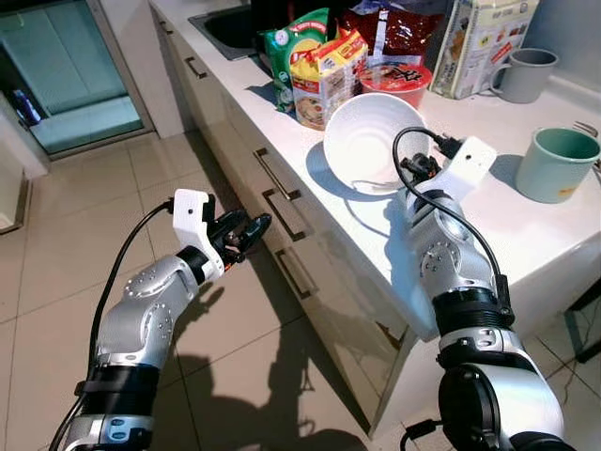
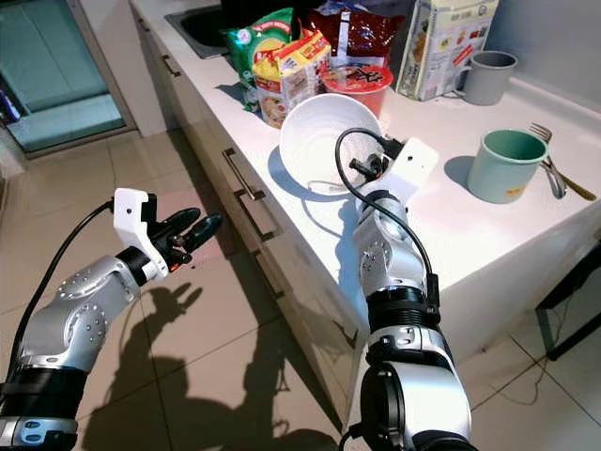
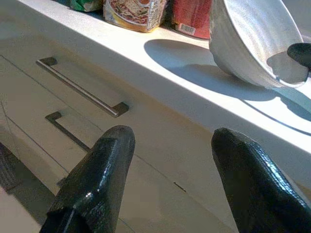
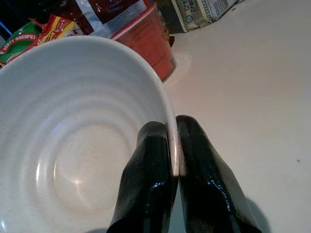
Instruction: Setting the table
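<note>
Two black fingers (image 4: 194, 170) pinching white bowl (image 4: 73, 136) rim (tilted over counter (image 1: 526, 235)).

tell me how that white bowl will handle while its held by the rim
The white bowl looks like glazed ceramic: probably rigid, fairly heavy, and breakable. The right gripper pinches only its thin rim, so the glossy surface may slip. It is tilted, so it could swing.

Both arms are silver metal with dimpled, screw-studded casings and glossy black joint bands near the elbows. A white angular camera housing sits on each wrist, fed by a looping black cable. Each arm ends in two long black fingers with a textured, slightly shiny surface.
</note>
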### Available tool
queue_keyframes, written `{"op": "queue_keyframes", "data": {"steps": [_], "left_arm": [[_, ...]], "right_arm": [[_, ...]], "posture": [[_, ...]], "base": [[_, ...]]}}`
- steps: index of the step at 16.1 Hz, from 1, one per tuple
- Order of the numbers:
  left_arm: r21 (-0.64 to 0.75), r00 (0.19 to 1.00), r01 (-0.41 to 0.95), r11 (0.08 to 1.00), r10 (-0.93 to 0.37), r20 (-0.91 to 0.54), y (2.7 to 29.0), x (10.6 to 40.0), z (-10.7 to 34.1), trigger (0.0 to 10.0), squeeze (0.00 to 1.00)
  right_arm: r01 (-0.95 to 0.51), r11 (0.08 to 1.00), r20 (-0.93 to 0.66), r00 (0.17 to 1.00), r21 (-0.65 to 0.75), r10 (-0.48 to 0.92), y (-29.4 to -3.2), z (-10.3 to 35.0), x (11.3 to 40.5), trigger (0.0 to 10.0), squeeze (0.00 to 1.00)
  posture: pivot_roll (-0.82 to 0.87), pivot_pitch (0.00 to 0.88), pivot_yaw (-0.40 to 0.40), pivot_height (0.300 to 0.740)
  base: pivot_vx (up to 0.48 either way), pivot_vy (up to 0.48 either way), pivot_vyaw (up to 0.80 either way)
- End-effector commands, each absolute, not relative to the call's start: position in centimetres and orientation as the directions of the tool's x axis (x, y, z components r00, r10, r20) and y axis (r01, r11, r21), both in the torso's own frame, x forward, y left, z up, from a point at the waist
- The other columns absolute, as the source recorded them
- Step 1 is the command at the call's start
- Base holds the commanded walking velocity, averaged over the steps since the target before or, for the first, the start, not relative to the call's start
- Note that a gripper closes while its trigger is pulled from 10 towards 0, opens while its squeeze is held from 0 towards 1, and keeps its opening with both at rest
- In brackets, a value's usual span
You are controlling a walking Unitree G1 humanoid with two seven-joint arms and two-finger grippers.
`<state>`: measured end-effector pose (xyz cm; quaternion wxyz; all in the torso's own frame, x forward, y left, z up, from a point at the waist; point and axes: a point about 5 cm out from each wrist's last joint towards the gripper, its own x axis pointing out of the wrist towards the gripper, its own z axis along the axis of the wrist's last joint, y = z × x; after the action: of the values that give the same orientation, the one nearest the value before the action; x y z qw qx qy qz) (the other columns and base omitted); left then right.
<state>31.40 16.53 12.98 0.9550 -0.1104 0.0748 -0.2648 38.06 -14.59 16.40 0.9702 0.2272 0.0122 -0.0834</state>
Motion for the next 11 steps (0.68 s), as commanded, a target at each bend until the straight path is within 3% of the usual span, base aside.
{"op": "queue_keyframes", "data": {"steps": [1,11], "left_arm": [[-0.221,0.848,0.494,0.841,-0.522,-0.088,16.7,31.6,13.3,10.0,0.00],[-0.218,0.850,0.494,0.842,-0.520,-0.081,16.6,32.0,13.6,10.0,0.00]], "right_arm": [[0.195,0.882,-0.109,0.981,0.430,-0.163,-14.5,15.4,37.8,0.0,0.00],[0.124,0.894,0.019,0.989,0.432,-0.146,-14.3,18.3,37.2,0.0,0.00]], "posture": [[0.03,0.000,0.114,0.740],[0.03,0.000,0.117,0.740]], "base": [[0.000,0.000,0.00],[0.000,0.000,0.00]]}}
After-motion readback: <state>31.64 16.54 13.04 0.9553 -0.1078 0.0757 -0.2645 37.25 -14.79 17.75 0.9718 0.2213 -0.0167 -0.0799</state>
